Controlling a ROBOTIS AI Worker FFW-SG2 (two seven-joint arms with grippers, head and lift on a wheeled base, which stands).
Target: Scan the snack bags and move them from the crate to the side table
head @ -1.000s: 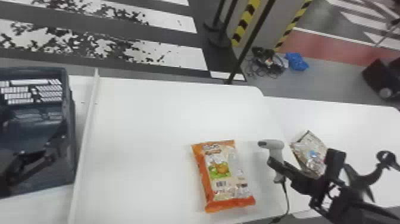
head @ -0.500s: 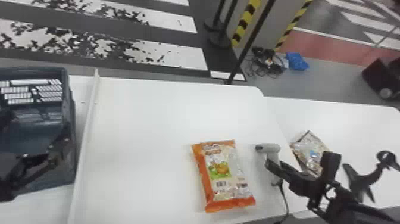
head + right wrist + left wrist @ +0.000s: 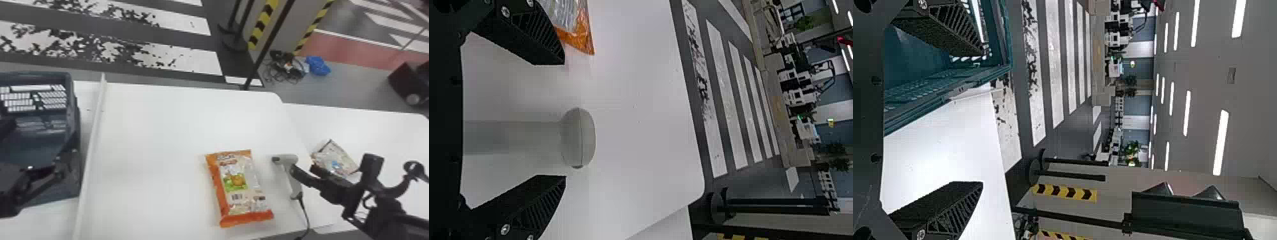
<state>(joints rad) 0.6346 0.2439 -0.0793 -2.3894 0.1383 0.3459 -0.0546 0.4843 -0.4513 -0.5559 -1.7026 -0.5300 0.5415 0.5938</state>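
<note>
In the head view my right gripper (image 3: 303, 172) is at the scanner (image 3: 289, 175), which stands on the white table. The right wrist view has the scanner (image 3: 578, 137) between the spread fingers of my right gripper (image 3: 565, 120), with a gap on both sides. An orange snack bag (image 3: 237, 188) lies flat just left of the scanner, barcode up. Another snack bag (image 3: 333, 159) rests on the side table beyond my right arm. My left gripper (image 3: 59, 172) is over the dark blue crate (image 3: 75, 159); in the left wrist view the left gripper (image 3: 982, 117) stands open, holding nothing.
A raised white strip (image 3: 91, 150) runs between the crate and the main table (image 3: 172, 137). The side table (image 3: 389, 127) adjoins on the right. The scanner's black cable (image 3: 305, 213) trails over the front edge. A black pole (image 3: 268, 48) rises behind.
My right gripper has shifted left and come around the scanner, which seems to stand slightly more to the left. My left arm has moved a little over the crate. The orange bag has stayed put.
</note>
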